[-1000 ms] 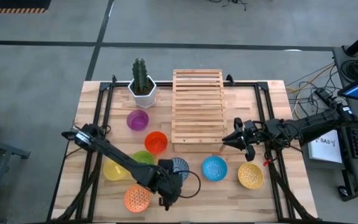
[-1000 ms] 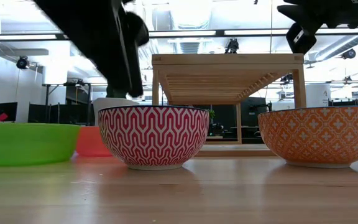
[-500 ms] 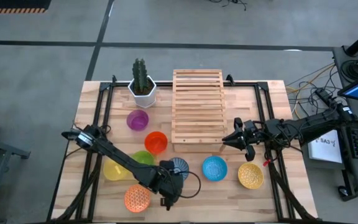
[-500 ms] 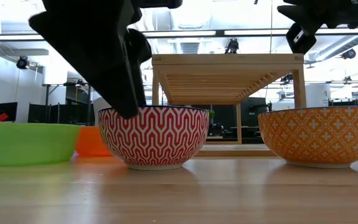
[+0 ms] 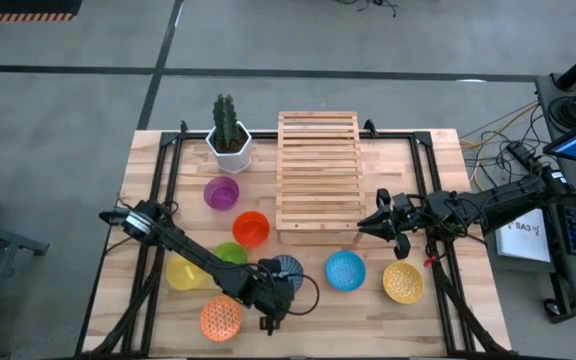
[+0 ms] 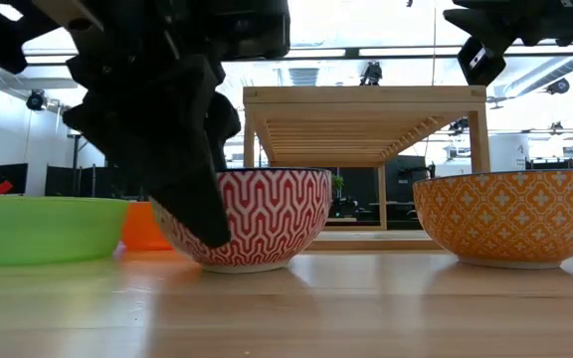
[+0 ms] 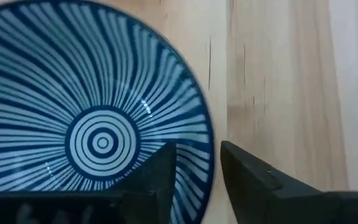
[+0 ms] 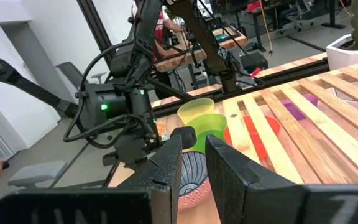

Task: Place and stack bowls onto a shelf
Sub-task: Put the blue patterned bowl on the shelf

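Note:
Eight bowls stand on the table on their bases: purple (image 5: 221, 192), red-orange (image 5: 251, 228), green (image 5: 230, 255), yellow (image 5: 185, 273), orange lattice (image 5: 221, 318), blue-white patterned (image 5: 288, 266), blue (image 5: 345, 270) and yellow patterned (image 5: 403, 281). The slatted shelf (image 5: 317, 175) stands behind them on legs. My left gripper (image 7: 199, 155) points down, open, astride the patterned bowl's rim (image 7: 207, 146), one finger over the inside, one outside, not visibly touching. That bowl shows a red zigzag outside (image 6: 267, 214) in the low view. My right gripper (image 5: 360, 223) hovers at the shelf's near right corner, open by a narrow gap.
A white cactus pot (image 5: 229, 145) stands at the far edge, left of the shelf. The green bowl sits close beside the patterned one. Bare wood lies between the patterned and blue bowls and along the near edge (image 5: 318, 320). Black frame rails run down both table sides.
My left gripper has come down in front of the patterned bowl: its fingers were above the rim and are now level with the bowl's wall in the low view. No bowl has moved.

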